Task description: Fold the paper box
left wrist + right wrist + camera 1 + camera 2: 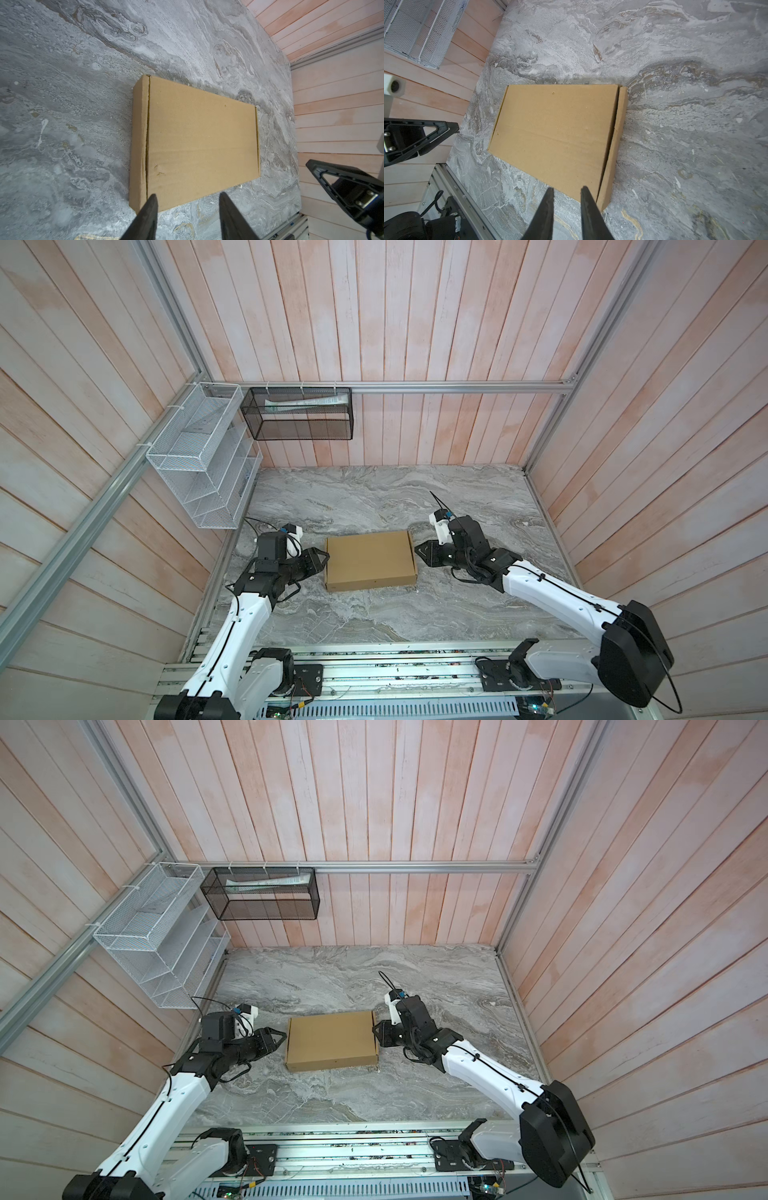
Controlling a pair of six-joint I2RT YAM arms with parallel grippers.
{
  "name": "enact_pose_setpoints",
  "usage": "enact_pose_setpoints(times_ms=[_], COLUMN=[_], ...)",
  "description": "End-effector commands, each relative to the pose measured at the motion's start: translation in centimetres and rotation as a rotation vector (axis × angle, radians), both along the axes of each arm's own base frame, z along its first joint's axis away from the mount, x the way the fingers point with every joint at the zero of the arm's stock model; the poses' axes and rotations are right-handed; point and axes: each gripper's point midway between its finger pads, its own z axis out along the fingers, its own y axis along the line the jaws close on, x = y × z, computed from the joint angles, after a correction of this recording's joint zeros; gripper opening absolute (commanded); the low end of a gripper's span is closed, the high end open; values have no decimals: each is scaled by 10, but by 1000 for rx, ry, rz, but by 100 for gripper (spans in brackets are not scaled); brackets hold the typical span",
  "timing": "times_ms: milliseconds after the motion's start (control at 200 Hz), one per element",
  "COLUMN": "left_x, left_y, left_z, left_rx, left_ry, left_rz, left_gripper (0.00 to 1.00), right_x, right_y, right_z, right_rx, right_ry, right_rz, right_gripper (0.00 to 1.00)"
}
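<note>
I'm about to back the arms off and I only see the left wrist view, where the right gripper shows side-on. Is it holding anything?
Observer: No. In the right wrist view the right gripper has its fingers apart with nothing between them, by an edge of the closed tan cardboard box.
Operator: Where does my own gripper sit, seen from above?
Observer: In both top views the left gripper is at the box's left short end, opposite the right one. I cannot tell whether it touches.
Operator: Anything off the table to avoid?
Observer: A white wire-mesh rack and a black mesh basket hang on the walls at the far left, above the grey marbled table.
</note>
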Motion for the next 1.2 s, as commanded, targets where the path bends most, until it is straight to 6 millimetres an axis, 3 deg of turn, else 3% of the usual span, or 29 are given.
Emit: enact_pose_setpoints(times_ms=[0, 230, 360, 470, 770, 950, 1195], left_x=[4, 25, 37, 52, 85, 96, 101], left_y=[5, 10, 14, 27, 58, 89, 99], left_z=[1, 17, 24, 25, 27, 26, 44], left_rx=[33, 80, 108, 146, 249, 364, 454], left_ry=[-10, -63, -106, -137, -165, -202, -422], left_rz=[21, 14, 21, 70, 190, 320, 340], left_gripper=[56, 67, 73, 100, 100, 100, 100], right_x=[4, 10, 11, 13, 16, 18, 20], right_y=[-5, -16, -29, -49, -118, -152, -181], right_z=[13, 20, 24, 29, 43, 32, 27], right_rx=[-12, -29, -52, -71, -72, -140, -213], right_ry=[-48, -130, -194, -260, -438, -463, -559], right_rz=[-11, -55, -93, -171, -429, -556, -639], right_gripper=[25, 31, 39, 48, 98, 98, 98])
